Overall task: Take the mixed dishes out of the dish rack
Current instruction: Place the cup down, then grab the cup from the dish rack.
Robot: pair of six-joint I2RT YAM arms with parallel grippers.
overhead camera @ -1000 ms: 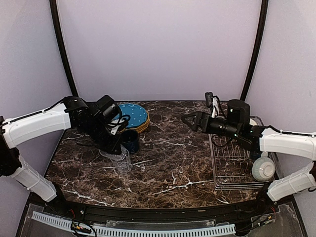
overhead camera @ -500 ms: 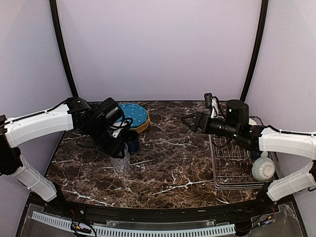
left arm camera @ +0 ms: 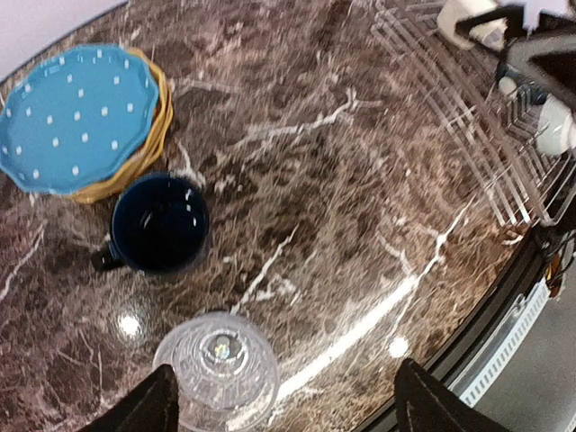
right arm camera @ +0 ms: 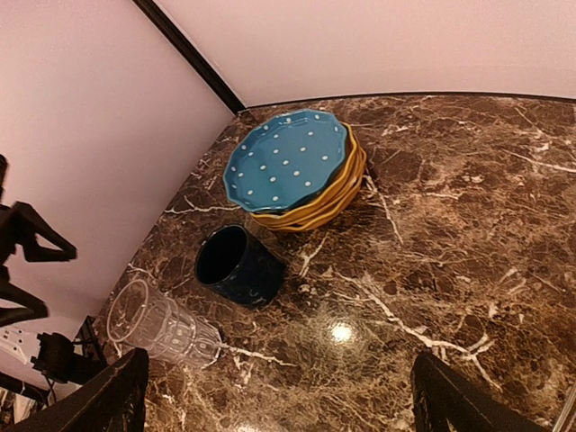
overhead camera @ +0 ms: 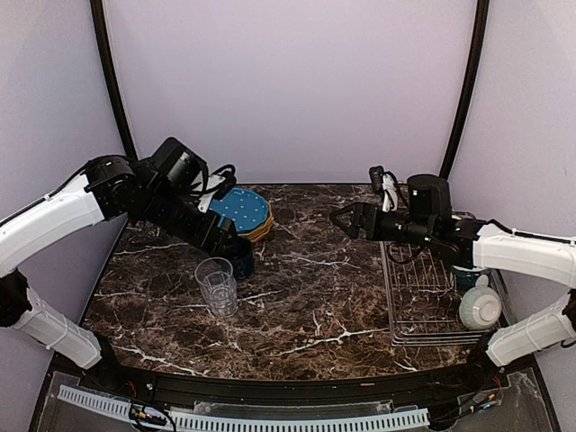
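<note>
The clear glass tumbler (overhead camera: 217, 286) stands upright on the marble table, free of any grip. My left gripper (overhead camera: 227, 241) hangs open above and behind it; in the left wrist view the tumbler (left arm camera: 216, 369) sits just inside the left one of my spread fingertips (left arm camera: 153, 409). The dark blue cup (overhead camera: 243, 259) stands beside it, in front of the stacked plates (overhead camera: 245, 211), blue dotted on top. My right gripper (overhead camera: 346, 219) hovers open and holds nothing, left of the dish rack (overhead camera: 423, 306). A pale bowl (overhead camera: 480, 308) lies in the rack.
The rack fills the right side of the table, and my right arm reaches over its far end. More dishes (overhead camera: 468, 275) sit at the rack's right edge, partly hidden by the arm. Dark side posts and pale walls ring the table.
My left gripper has opened, let go of the tumbler and risen up and back. The tumbler now stands alone on the table. The right arm has barely moved.
</note>
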